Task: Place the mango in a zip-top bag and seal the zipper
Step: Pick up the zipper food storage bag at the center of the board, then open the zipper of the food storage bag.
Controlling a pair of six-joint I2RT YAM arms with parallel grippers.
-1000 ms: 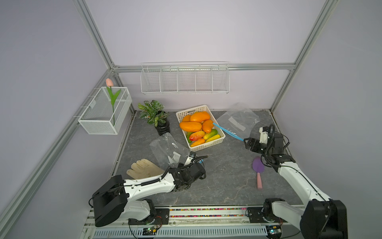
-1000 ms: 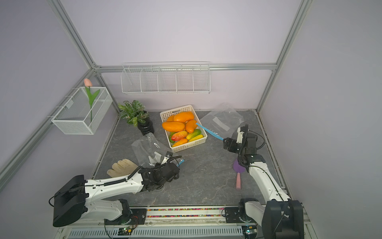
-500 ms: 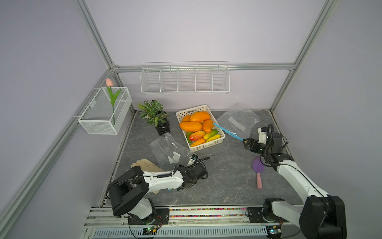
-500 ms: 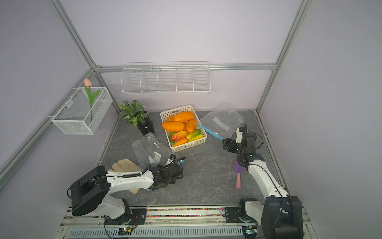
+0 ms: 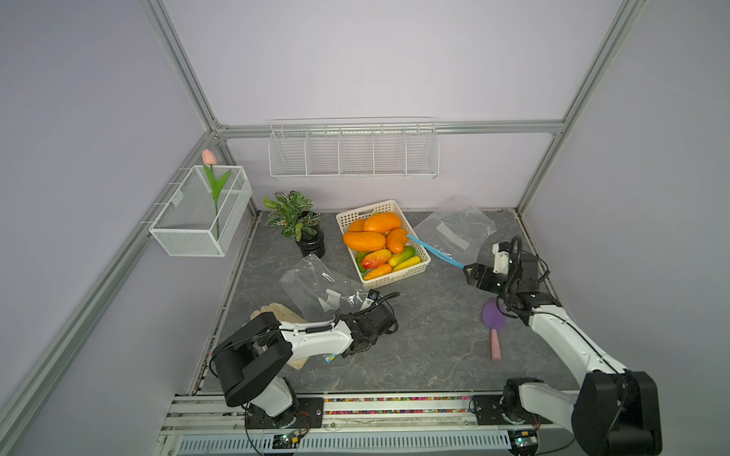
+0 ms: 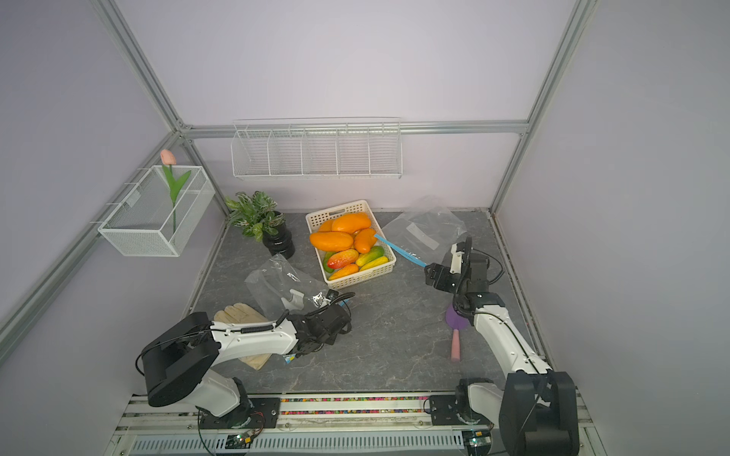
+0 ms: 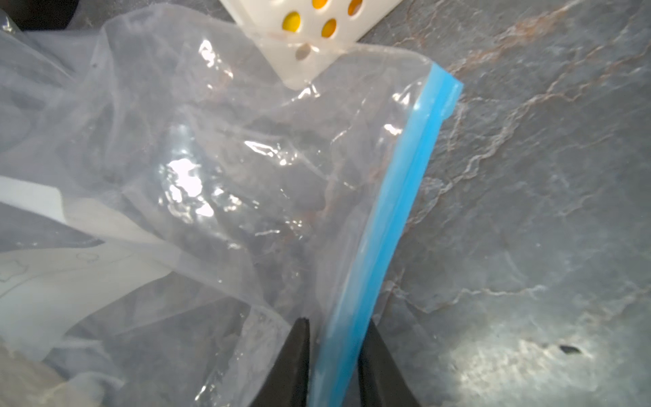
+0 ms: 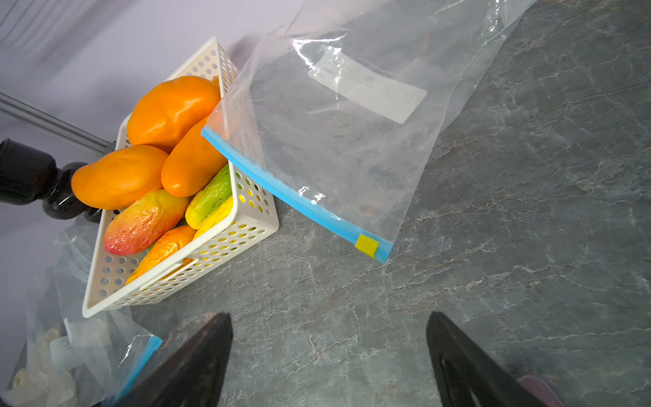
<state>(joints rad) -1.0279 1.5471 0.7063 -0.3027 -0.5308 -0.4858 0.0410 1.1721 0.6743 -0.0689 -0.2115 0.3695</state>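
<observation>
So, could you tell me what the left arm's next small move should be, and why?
Probably a slight lift: the left gripper looks pinched on the bag's blue zipper strip, the bag lies flat on the table, and the mangoes sit in the basket.

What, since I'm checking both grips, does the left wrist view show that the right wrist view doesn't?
Only the left wrist view: the left gripper pinching a bag's blue zipper strip. Only the right wrist view: the right gripper open over the table, the mangoes in full, and a second bag with a yellow slider. Both: the white basket, the table and that bag.
</observation>
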